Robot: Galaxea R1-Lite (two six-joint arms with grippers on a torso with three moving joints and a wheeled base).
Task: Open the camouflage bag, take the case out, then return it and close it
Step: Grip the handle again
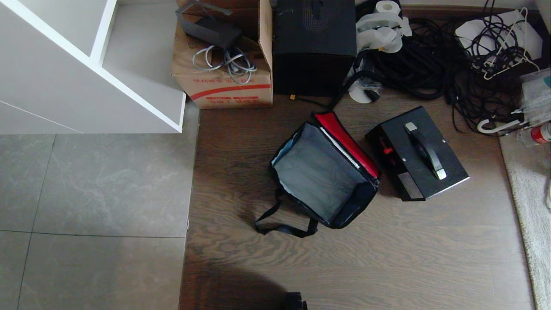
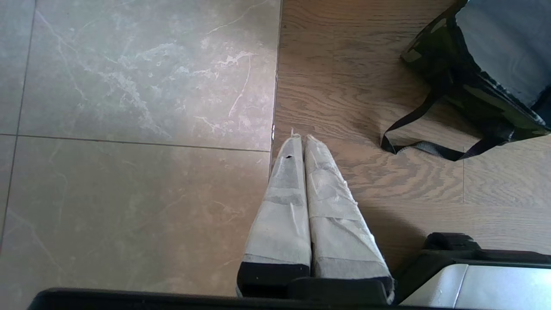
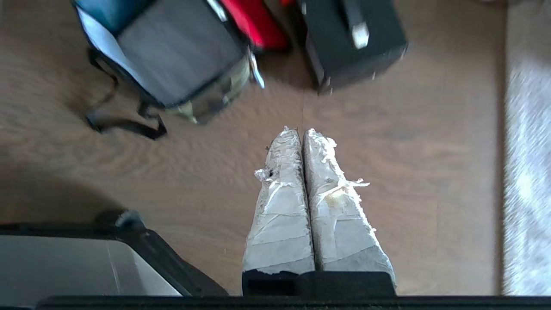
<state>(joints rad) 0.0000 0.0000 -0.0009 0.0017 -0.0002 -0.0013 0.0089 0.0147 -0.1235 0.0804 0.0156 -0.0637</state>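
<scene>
The camouflage bag [image 1: 323,172] stands open on the wooden floor, grey lining showing and the red-lined lid [image 1: 346,140] folded back to its right. Nothing lies inside it. The case [image 1: 416,153], flat and black with a bar handle and a small red knob, rests on the floor just right of the bag. My left gripper [image 2: 299,137] is shut and empty, hanging over the seam between tile and wood, short of the bag [image 2: 486,82]. My right gripper [image 3: 297,131] is shut and empty above bare wood, short of the bag [image 3: 181,56] and the case [image 3: 351,38].
A white shelf unit [image 1: 86,69] stands at the back left. Beside it sit a cardboard box [image 1: 226,64] and a large black cube-shaped box [image 1: 314,47]. Tangled black cables [image 1: 452,64] fill the back right. A pale rug [image 1: 531,202] borders the right side.
</scene>
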